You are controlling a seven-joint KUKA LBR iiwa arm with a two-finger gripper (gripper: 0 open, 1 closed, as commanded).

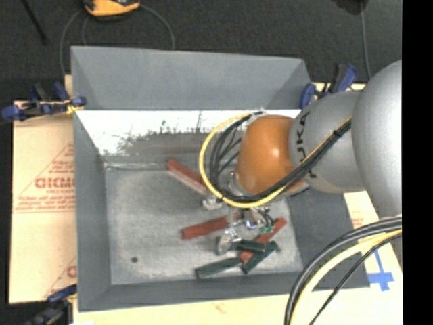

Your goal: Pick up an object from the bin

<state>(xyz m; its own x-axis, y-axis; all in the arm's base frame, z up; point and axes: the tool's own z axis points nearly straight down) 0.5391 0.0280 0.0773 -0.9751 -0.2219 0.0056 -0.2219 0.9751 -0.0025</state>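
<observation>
- Bin (pixel 135 249): grey metal, with sloped walls and a flat floor. Its contents are gathered toward the front right corner, and the left third of the floor is bare.
- Arm (pixel 352 141): silver, reaching in over the right edge of the bin. An orange cover (pixel 264 154) is fitted at the wrist, with yellow and black cables (pixel 215 151) looped around it.
- End effector (pixel 237 234): seen below the orange cover, low over the floor, right of centre and nearer the front edge. How far it is open cannot be told. Nothing is seen to be held in it.
- Long red-brown bar (pixel 201 229): lying flat near the middle of the floor. Its right end is just beside the end effector and is the nearest thing to it. Whether the two touch cannot be told.
- Second red-brown bar (pixel 184 174): lying at a slant near the back wall, well apart from the end effector. Its right end is hidden under the cables.
- Dark green bar (pixel 218 270): lying flat near the front edge, just in front of the end effector.
- Dark green pieces (pixel 260 251): small, heaped together just to the right of the end effector, toward the front right corner.
- Third red-brown bar (pixel 276 225): lying at a slant, partly under the dark green pieces.
</observation>
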